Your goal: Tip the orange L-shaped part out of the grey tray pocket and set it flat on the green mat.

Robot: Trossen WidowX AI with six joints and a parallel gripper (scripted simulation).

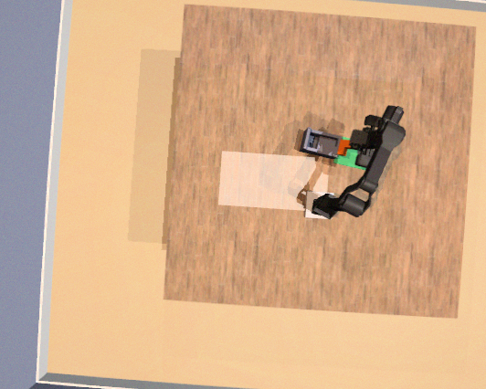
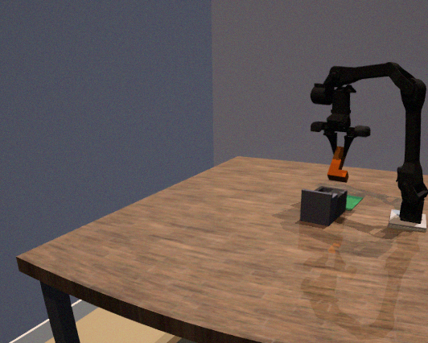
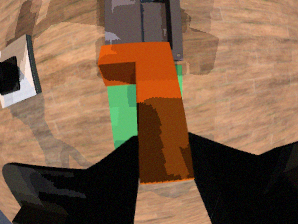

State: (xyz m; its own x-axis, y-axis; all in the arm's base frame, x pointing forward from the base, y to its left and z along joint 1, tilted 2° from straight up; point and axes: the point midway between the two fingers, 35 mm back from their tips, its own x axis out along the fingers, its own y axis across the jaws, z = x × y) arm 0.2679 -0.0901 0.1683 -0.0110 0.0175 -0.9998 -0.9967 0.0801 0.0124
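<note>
The orange L-shaped part (image 1: 343, 147) (image 2: 336, 167) (image 3: 159, 75) hangs in the air, tilted, with its L-shaped end lowest. My gripper (image 2: 339, 154) (image 3: 161, 140) is shut on its straight end; in the top view the arm hides the fingertips. The grey tray (image 1: 307, 141) (image 2: 316, 206) (image 3: 122, 25) stands on the table with its pocket empty. The green mat (image 1: 348, 160) (image 2: 353, 202) (image 3: 123, 112) lies beside the tray, below the part, and is partly hidden by the arm and the part. The part is clear above the tray and the mat.
The arm's white base plate (image 1: 315, 213) (image 2: 396, 221) (image 3: 27, 75) stands on the wooden table (image 1: 239, 256) (image 2: 187, 250) to one side of the tray and the mat. The arm arches above the mat.
</note>
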